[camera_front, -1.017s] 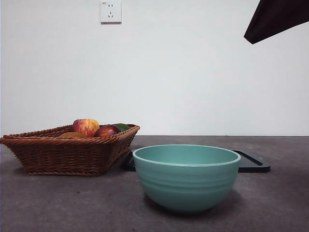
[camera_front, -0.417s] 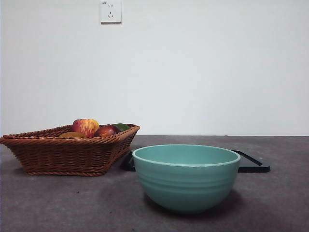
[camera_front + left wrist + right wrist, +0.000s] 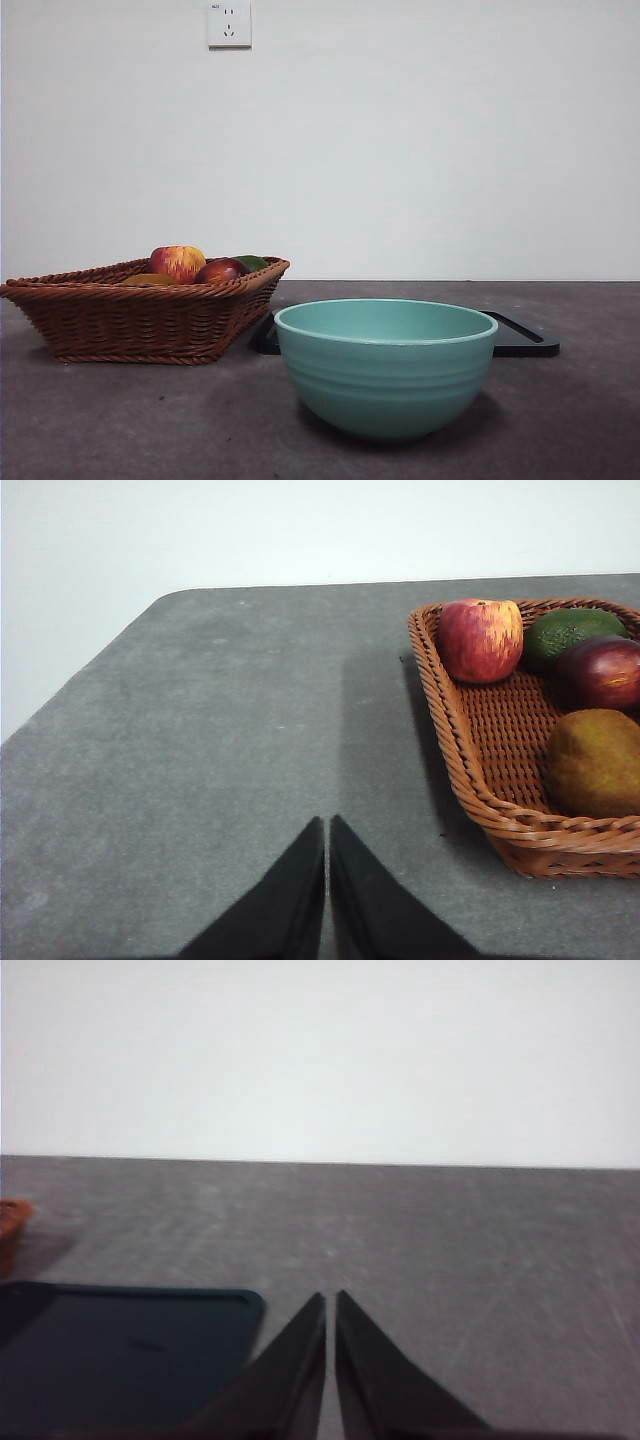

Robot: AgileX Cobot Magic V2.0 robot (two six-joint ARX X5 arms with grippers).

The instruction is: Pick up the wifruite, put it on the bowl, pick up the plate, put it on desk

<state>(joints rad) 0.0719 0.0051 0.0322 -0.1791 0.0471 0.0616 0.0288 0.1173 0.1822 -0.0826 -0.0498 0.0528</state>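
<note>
Nothing done yet, as I read it. Wifruite [image 3: 596,762] sits in wicker basket [image 3: 470,770], ahead & to side of my left tool [image 3: 327,830], jaws closed, empty. Right tool [image 3: 330,1305] closed, empty, black tray [image 3: 120,1350] beside it. Bowl [image 3: 386,365] on table [image 3: 120,420], looks empty. Both steps left.

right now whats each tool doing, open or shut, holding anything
Left tool: shut, holding nothing, above bare desk beside the basket.
Right tool: shut, holding nothing, above the desk near the dark tray.
</note>
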